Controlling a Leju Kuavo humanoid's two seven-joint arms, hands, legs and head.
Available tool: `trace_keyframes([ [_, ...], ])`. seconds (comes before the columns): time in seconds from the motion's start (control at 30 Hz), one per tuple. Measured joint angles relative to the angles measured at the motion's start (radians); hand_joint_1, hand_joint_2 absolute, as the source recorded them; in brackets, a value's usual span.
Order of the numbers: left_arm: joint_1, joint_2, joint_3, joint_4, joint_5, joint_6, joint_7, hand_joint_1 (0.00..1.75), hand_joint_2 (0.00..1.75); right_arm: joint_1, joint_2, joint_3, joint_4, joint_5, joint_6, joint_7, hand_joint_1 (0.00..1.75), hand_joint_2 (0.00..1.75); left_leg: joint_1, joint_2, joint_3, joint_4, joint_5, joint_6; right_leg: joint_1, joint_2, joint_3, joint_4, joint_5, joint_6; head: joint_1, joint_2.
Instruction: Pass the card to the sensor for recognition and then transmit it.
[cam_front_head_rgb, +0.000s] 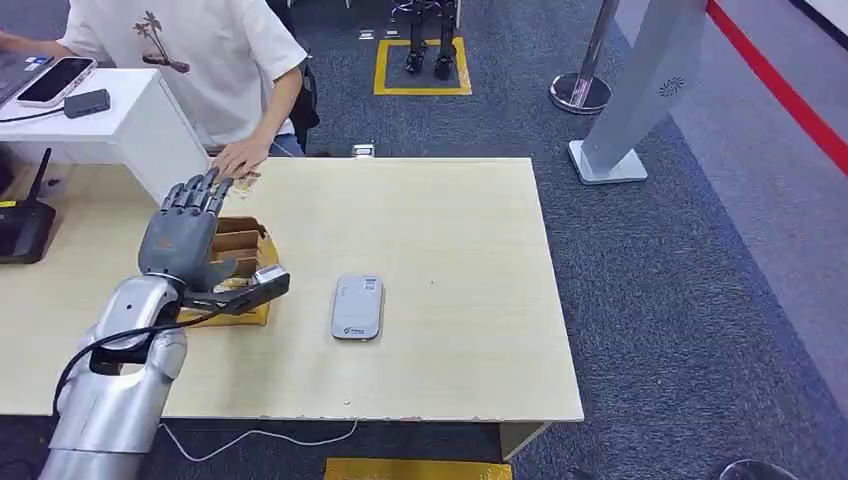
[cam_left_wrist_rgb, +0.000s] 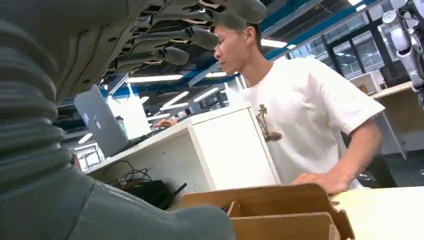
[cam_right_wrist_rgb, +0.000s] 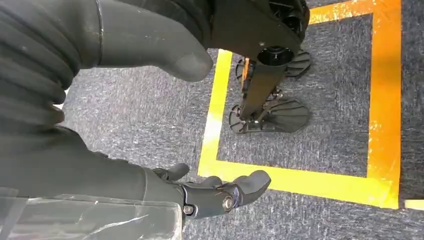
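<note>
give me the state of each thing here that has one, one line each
left hand: open, fingers spread above the cardboard box
right hand: open, holding nothing, hanging over the floor
cardboard box: open-topped, upright on the table
sensor: lying flat on the table, nothing on it
laptop: lid open

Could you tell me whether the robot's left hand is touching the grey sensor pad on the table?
Apart. The head view shows the left hand over the cardboard box, with bare tabletop between it and the sensor pad.
</note>
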Motion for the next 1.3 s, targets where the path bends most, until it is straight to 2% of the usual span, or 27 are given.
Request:
trace_keyframes([
  [0.2, 0.065, 0.017, -0.027, -0.096, -0.017, 0.008, 0.036, 0.0, 1.75, 0.007, 0.0, -0.014, 0.0, -0.014, 0.0, -0.002, 0.0, 1.75, 0.0, 0.0, 0.0, 0.0, 0.0, 0.0, 0.0, -0.001, 0.0, 0.0, -0.001, 0.0, 0.0, 0.0],
  [0.43, 0.136, 0.038, -0.054, -0.172, 0.008, 0.011, 0.033, 0.0, 1.75, 0.009, 0.0, -0.024, 0.0, -0.025, 0.0, -0.009, 0.0, 1.75, 0.0, 0.0, 0.0, 0.0, 0.0, 0.0, 0.0, 0.0, 0.0, 0.0, -0.001, 0.0, 0.0, 0.0],
  [0.8, 0.33, 0.084, -0.075, -0.263, 0.031, 0.032, 0.038, 0.0, 1.75, 0.016, 0.0, -0.047, 0.0, -0.034, 0.0, -0.008, 0.0, 1.75, 0.0, 0.0, 0.0, -0.001, -0.001, 0.0, 0.0, 0.0, 0.0, 0.0, -0.001, 0.001, 0.0, 0.0],
  [0.9, 0.384, 0.09, -0.074, -0.288, 0.031, 0.035, 0.055, 0.0, 1.75, 0.016, 0.0, -0.05, 0.0, -0.045, 0.0, -0.008, 0.0, 1.75, 0.0, 0.0, 0.0, -0.001, -0.001, 0.0, 0.0, 0.0, 0.0, 0.0, -0.001, 0.001, 0.0, 0.0],
  [1.13, 0.46, 0.097, -0.049, -0.337, -0.064, 0.046, 0.111, 0.0, 1.75, 0.017, 0.0, -0.06, -0.001, -0.044, 0.0, -0.007, 0.0, 1.75, 0.0, 0.0, 0.0, -0.001, -0.001, 0.0, 0.0, 0.0, 0.0, 0.0, -0.001, 0.001, 0.0, 0.0],
  [1.3, 0.456, 0.098, -0.006, -0.343, -0.122, 0.053, 0.143, 0.0, 1.75, 0.016, 0.0, -0.062, -0.001, -0.038, 0.0, -0.003, 0.0, 1.75, 0.0, 0.0, 0.0, -0.001, 0.0, 0.0, 0.0, -0.001, 0.0, 0.0, -0.001, 0.001, 0.0, 0.0],
])
